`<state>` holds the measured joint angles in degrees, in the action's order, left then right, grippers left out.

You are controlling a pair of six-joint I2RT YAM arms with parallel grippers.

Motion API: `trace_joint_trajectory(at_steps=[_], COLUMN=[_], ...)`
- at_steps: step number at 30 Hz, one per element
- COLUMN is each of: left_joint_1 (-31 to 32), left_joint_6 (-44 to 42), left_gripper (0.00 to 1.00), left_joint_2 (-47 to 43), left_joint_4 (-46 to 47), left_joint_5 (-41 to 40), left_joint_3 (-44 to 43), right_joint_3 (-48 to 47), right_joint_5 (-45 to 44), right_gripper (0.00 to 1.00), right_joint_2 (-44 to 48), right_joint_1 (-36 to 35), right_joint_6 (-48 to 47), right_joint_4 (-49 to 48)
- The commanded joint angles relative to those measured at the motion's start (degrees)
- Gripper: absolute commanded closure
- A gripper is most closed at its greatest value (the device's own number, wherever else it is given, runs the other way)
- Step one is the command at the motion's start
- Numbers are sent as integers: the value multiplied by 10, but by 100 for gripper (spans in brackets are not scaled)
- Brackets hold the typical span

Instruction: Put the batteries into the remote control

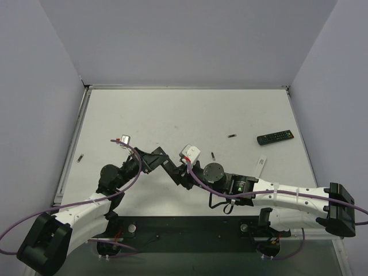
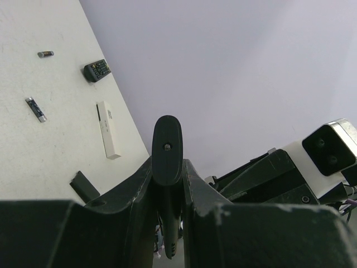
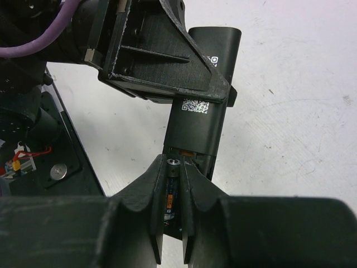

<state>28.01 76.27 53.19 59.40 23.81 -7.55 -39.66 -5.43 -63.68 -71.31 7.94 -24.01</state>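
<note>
Right wrist: R end effector (image 3: 174, 167) w/ battery (image 3: 170, 196) at remote (image 3: 203, 120)

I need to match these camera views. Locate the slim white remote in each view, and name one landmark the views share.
Top external: the slim white remote lies on the right side of the table.
Left wrist: it lies in the left part of the picture, near the table's edge.
Right wrist: not in it.
Shared landmark: the black buttoned remote, just beyond the white one in both views.
</note>
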Motion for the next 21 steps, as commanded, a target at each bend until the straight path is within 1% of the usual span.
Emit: trace_joint_trajectory(at_steps=[1, 10, 21], left_joint_1=[0, 0, 0], left_joint_6=[16, 17, 22], left_gripper=[100, 100, 100], left_joint_2=[-12, -18, -22], left_joint_4=[68, 69, 76], left_joint_5=[-11, -10, -10], left_joint_3=[-26, -31, -39], right_joint_3=[-14, -9, -9], right_joint_5=[-25, -37, -24], right_gripper=[100, 100, 100], right_joint_2=[-6, -27, -68], right_joint_1=[-2, -2, 1], right_joint_6=[15, 17, 23], right_joint_4=[26, 24, 13])
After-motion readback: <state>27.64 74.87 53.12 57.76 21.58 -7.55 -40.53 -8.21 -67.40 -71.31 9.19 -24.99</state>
